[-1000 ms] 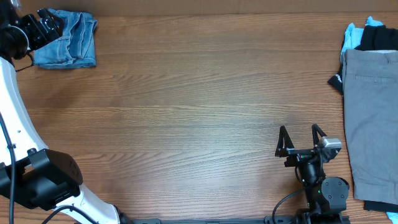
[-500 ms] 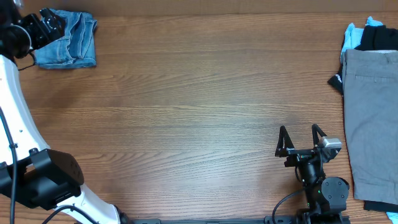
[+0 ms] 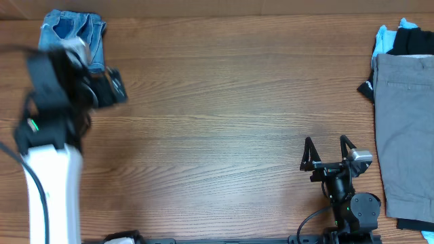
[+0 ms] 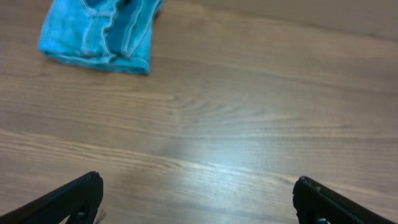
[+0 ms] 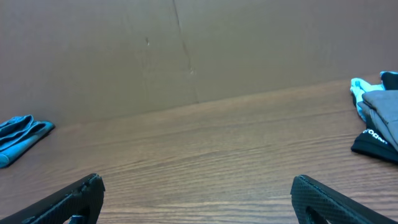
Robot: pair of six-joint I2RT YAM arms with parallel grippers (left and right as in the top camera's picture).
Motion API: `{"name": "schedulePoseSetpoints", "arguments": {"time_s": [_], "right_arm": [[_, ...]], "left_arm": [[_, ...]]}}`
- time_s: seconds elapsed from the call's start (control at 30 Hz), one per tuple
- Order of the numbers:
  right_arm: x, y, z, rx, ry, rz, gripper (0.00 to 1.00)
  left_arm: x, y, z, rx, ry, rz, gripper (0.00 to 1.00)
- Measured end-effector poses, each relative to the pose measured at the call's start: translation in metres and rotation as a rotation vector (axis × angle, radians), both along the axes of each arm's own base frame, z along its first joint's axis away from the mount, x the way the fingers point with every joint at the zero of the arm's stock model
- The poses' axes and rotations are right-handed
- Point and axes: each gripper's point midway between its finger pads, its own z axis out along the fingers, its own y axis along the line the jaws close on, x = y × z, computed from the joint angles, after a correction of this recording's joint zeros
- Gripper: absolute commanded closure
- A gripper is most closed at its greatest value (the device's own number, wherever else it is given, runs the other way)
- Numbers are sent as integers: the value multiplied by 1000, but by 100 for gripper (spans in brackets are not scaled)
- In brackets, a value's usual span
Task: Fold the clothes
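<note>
Overhead, the counter [image 3: 217, 102] is a broad stretch of brown wood-grain board, its grain running left to right, with most of its middle bare. The folded jeans [image 3: 74, 28], light-blue denim, lie as a compact bundle in the far left corner. At the right edge the grey trousers [image 3: 407, 129] lie flat and lengthwise, with a black garment [image 3: 415, 41] and a sky-blue garment [image 3: 384, 39] bunched just beyond their far end, touching them.

The left arm [image 3: 47, 102] is blurred; its left tool [image 3: 112, 89] hangs over the counter just on the near side of the jeans, fingers spread wide with nothing between them. The left wrist view shows bare wood with a soft sheen of light between the two fingertips and the jeans further off.

The right tool [image 3: 327, 152] stands near the front edge, left of the trousers, fingers fully apart and empty. Behind the counter, the right wrist view shows a plain brown wall [image 5: 186, 50] with a faint vertical seam.
</note>
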Motion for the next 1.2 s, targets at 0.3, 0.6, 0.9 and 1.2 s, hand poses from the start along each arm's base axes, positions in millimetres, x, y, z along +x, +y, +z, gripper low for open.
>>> {"name": "schedulePoseSetpoints", "arguments": {"time_s": [0.3, 0.6, 0.9, 1.2], "right_arm": [[0, 0, 0, 0, 0, 0, 0], [0, 0, 0, 0, 1, 0, 0], [0, 0, 0, 0, 1, 0, 0], [0, 0, 0, 0, 1, 0, 0]], "left_arm": [[-87, -12, -35, 40, -135, -5, 0], [-79, -15, -55, 65, -410, -12, 0], [-89, -19, -95, 76, -538, -17, 0], [-96, -18, -105, 85, -672, -7, 0]]}}
